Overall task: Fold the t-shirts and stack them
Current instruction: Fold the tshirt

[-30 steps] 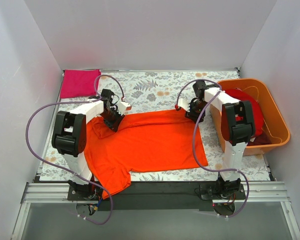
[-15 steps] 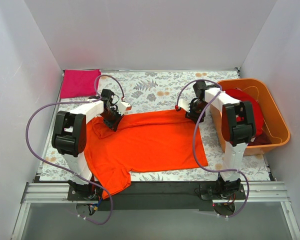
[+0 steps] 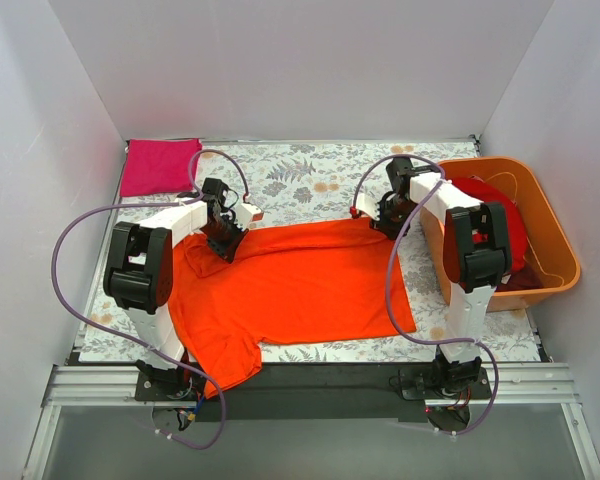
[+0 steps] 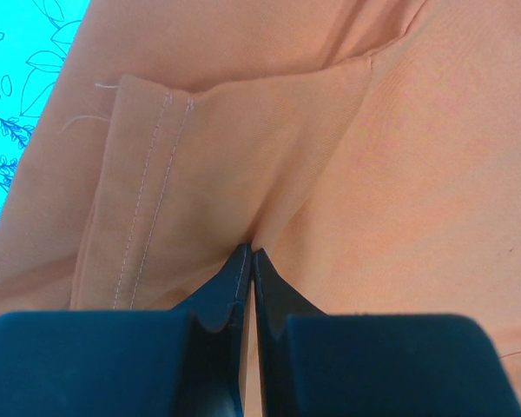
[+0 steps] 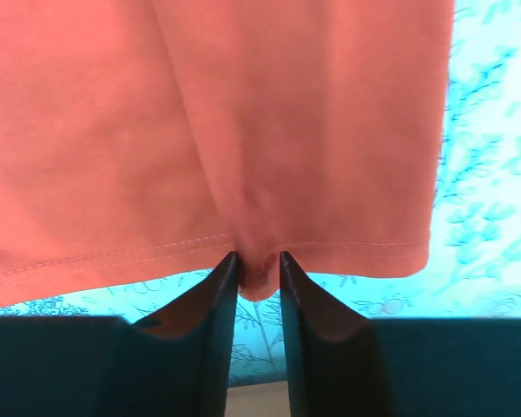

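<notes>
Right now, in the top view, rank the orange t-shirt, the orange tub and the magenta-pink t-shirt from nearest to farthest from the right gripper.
1. orange t-shirt: table centre, its far-right hem pinched in the right gripper.
2. orange tub: right side, holding a red shirt.
3. magenta-pink t-shirt: folded, far-left corner.

Bright, even light; soft shadows

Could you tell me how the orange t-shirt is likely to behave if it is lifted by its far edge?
Probably floppy: the orange t-shirt puckers into folds where the left gripper and right gripper pinch it. It would likely sag between them, as it lies limp and creased. Its stitched edge looks thin, so probably light.
</notes>
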`<move>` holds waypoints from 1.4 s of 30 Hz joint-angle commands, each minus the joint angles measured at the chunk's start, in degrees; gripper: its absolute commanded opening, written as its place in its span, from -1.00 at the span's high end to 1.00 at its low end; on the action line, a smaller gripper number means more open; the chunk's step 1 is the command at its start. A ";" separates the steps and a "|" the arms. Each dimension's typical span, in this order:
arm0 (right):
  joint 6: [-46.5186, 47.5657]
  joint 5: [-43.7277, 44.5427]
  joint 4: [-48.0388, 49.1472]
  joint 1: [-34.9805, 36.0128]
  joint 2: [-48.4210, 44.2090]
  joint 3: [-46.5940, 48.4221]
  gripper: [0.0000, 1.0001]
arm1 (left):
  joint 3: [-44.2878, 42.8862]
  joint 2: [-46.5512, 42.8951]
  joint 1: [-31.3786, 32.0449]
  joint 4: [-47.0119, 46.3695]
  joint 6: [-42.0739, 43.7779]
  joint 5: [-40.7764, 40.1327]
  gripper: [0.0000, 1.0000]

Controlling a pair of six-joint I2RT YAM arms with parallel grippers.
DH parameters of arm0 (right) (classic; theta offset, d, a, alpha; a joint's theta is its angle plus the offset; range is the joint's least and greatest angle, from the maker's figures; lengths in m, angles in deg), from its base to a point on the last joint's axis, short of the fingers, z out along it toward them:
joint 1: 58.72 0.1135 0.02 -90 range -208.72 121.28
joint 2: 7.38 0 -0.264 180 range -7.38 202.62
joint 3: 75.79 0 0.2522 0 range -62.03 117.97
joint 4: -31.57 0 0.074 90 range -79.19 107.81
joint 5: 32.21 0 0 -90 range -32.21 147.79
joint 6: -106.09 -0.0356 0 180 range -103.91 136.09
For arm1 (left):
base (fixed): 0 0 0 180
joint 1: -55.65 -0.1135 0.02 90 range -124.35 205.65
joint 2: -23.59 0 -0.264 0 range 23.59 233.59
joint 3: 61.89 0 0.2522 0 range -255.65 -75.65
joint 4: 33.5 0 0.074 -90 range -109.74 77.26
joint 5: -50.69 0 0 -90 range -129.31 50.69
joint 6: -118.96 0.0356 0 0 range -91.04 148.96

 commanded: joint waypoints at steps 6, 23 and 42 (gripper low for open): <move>2.39 -0.47 -0.58 0.37 -0.37 1.76 0.75 | -0.86 -1.25 -0.12 0.80 0.15 0.27 1.00; 3.10 -0.11 -2.25 0.19 -6.87 -1.75 0.97 | -2.36 -8.11 -3.37 7.12 3.14 1.24 1.00; -1.90 -5.37 -4.79 2.12 -5.73 3.60 -0.18 | -11.56 -5.56 -11.97 14.59 -2.31 12.66 0.35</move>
